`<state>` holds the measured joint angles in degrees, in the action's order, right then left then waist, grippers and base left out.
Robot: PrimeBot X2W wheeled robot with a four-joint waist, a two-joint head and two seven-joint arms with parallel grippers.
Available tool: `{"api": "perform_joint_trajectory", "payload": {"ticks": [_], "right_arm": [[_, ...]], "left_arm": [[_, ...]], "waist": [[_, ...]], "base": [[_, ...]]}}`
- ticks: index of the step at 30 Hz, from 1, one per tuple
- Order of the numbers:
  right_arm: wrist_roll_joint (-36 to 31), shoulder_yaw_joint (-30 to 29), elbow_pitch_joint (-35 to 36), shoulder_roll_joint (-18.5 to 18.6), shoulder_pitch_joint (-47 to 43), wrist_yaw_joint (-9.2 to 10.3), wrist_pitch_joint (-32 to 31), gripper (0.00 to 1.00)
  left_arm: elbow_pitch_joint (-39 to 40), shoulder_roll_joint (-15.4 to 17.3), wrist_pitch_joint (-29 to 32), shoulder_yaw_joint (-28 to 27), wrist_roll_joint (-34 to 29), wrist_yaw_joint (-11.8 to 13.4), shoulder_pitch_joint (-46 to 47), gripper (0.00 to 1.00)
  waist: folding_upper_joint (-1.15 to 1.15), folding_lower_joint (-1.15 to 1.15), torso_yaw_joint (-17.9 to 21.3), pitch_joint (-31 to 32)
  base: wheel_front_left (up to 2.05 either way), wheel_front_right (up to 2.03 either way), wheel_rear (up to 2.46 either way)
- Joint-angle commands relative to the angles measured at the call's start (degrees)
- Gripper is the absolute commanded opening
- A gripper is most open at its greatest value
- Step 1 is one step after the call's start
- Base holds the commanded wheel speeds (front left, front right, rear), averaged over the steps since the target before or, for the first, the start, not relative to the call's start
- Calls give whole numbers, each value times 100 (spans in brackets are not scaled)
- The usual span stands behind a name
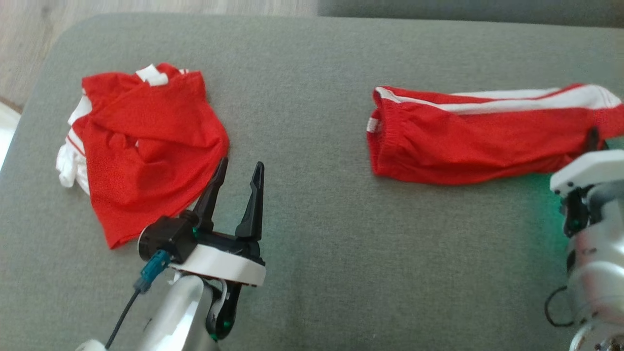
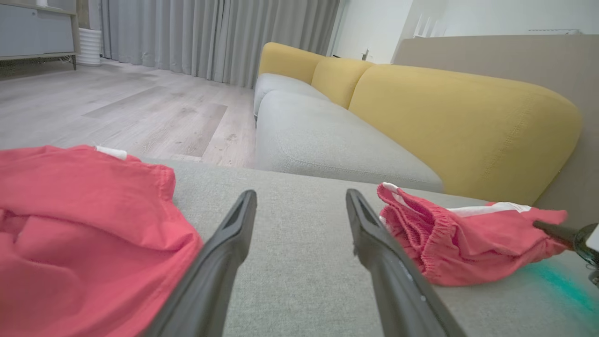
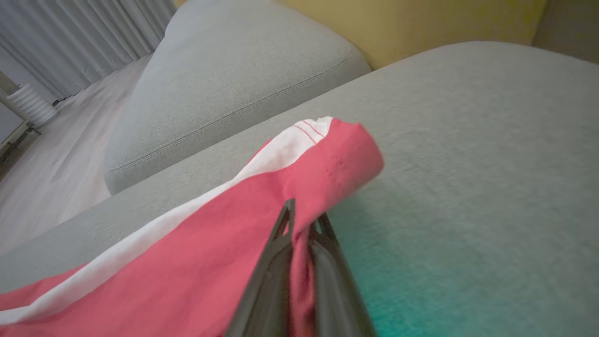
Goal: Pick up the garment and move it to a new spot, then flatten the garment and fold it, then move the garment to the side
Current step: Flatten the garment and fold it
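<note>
Two grippers: right gripper [image 3: 302, 219] clamped on the shorts [image 1: 463, 146], left gripper [image 1: 241, 168] wide open, holding nothing.
Right one pinches red fabric at the shorts' right end, below the white stripe; shorts lie stretched out on the right side of the grey cushion [image 1: 317, 273]. Left gripper hovers just beside a crumpled red shirt [image 1: 146, 146] on the cushion's left, well apart from the shorts.

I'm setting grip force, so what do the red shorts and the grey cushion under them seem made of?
The red shorts look like thin, matte sports mesh, likely synthetic: fine weave, soft folds, gathered elastic waistband. The grey cushion looks like matte woven upholstery: flecked, fuzzy texture.
</note>
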<state>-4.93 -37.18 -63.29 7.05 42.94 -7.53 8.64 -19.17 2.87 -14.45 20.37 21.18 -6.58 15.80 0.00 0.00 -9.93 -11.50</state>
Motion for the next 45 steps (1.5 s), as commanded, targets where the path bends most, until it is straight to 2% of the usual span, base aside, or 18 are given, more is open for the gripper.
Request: {"api": "perform_joint_trajectory", "payload": {"ticks": [1, 10, 16, 24, 35, 41, 45], "right_arm": [[37, 120, 164, 20, 39, 4, 76, 0], [431, 227, 382, -3, -365, 4, 57, 0], [629, 738, 679, -143, -199, 4, 129, 0], [1223, 1932, 1061, -375, -173, 4, 285, 0], [2546, 4095, 1433, -415, -559, 4, 295, 0], [2842, 4815, 1502, -416, -835, 4, 275, 0], [2856, 5077, 1448, -381, -932, 4, 245, 0]], "left_arm": [[195, 17, -55, -196, -46, -28, 28, 100], [242, 9, -55, -181, -34, -3, -67, 100], [235, 7, -55, -188, -39, -6, -47, 100], [183, 6, -55, -203, -9, 4, -71, 100], [120, 4, -55, -196, 45, 28, -140, 100], [115, 23, -55, -219, 50, 50, -185, 100], [123, 34, -55, -227, 48, 65, -198, 100]], "waist": [[0, 0, 72, 79], [0, 0, 203, 268], [0, 0, 93, 281], [0, 0, -148, 438], [0, 0, -561, 577], [0, 0, -621, 653], [0, 0, -609, 667]], "base": [[0, 0, 0], [0, 0, 0], [0, 0, 0], [0, 0, 0], [0, 0, 0], [0, 0, 0], [0, 0, 0]]}}
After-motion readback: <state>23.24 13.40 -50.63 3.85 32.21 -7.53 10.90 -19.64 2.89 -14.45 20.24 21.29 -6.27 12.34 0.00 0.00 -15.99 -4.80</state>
